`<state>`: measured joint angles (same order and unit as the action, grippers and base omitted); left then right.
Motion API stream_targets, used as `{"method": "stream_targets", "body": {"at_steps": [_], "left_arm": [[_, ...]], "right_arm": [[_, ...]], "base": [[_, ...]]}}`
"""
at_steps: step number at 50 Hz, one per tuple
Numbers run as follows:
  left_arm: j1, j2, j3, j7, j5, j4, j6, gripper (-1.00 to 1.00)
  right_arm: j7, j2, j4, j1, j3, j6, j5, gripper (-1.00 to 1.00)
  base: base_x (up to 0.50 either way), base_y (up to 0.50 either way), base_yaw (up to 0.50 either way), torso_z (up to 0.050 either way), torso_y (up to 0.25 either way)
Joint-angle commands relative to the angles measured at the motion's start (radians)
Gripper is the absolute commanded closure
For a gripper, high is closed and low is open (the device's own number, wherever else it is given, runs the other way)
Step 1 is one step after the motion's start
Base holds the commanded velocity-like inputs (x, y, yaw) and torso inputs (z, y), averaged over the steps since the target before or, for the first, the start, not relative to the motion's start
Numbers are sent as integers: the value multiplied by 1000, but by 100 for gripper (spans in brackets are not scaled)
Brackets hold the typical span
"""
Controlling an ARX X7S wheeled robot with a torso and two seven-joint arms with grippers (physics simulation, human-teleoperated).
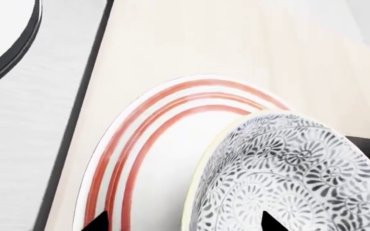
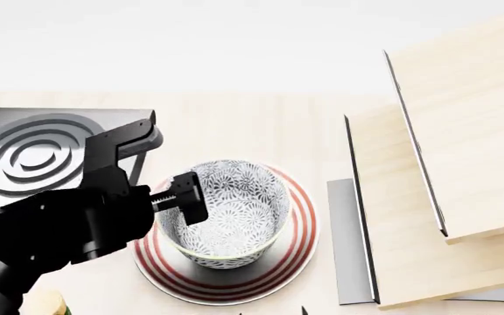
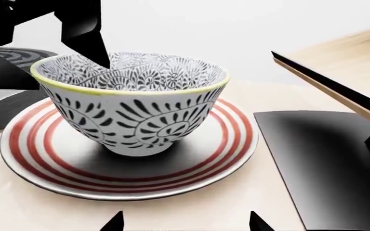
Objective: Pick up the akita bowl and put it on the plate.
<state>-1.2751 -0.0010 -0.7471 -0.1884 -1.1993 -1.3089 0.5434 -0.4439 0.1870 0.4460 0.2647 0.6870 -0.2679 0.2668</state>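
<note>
The akita bowl (image 2: 234,216), deep and grey-and-white floral with a pale rim, stands upright on the plate (image 2: 300,231), a white disc with red rings. My left gripper (image 2: 186,200) is at the bowl's left rim and open. In the left wrist view the left gripper (image 1: 185,222) has its tips wide apart, one over the plate (image 1: 127,159) and one inside the bowl (image 1: 300,173), the rim between them untouched. From the near side my right gripper (image 3: 185,225) is open and empty, short of the plate (image 3: 227,144) and bowl (image 3: 133,110).
A dark grey burner (image 2: 24,157) with raised rings lies left of the plate, close behind my left arm. A tall light wooden shelf unit (image 2: 462,131) on a grey base (image 2: 348,243) stands right of the plate. A pale yellow object (image 2: 42,303) shows at the bottom left.
</note>
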Motion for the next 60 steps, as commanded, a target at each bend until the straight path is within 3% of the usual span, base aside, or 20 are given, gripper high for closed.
{"method": "stream_targets", "body": {"at_steps": [1, 6, 9, 21, 39, 48, 53, 60], "left_arm": [[-51, -1, 122, 14, 231, 1, -14, -100], [-89, -11, 108, 2, 288, 35, -7, -100], [-10, -124, 119, -167, 247, 386, 108, -100], [34, -335, 173, -376, 184, 847, 216, -100], [92, -634, 398, -612, -30, 1390, 304, -100], [125, -745, 475, -678, -96, 1546, 320, -100], [200, -802, 510, -697, -77, 1641, 285, -100], [371, -874, 592, -707, -53, 1760, 195, -100]], "right_arm": [[-28, 10, 41, -28, 21, 91, 17, -100], [-29, 14, 28, -30, 20, 93, 21, -100], [-30, 16, 25, -29, 18, 92, 23, -100], [-49, 38, -31, -30, 12, 118, 29, -100], [-72, 56, -83, -25, 12, 153, 28, -100], [-91, 77, -138, -27, 5, 177, 31, -100], [-128, 117, -248, -33, -9, 221, 31, -100], [-233, 231, -593, -43, -51, 361, 14, -100]], "base": [[0, 0, 0, 0, 0], [0, 0, 1, -2, -4], [0, 0, 2, 0, 0], [0, 0, 0, -1, -2], [0, 0, 0, -1, -2], [0, 0, 0, -1, 0], [0, 0, 0, 0, -2], [0, 0, 0, 0, 0]]}}
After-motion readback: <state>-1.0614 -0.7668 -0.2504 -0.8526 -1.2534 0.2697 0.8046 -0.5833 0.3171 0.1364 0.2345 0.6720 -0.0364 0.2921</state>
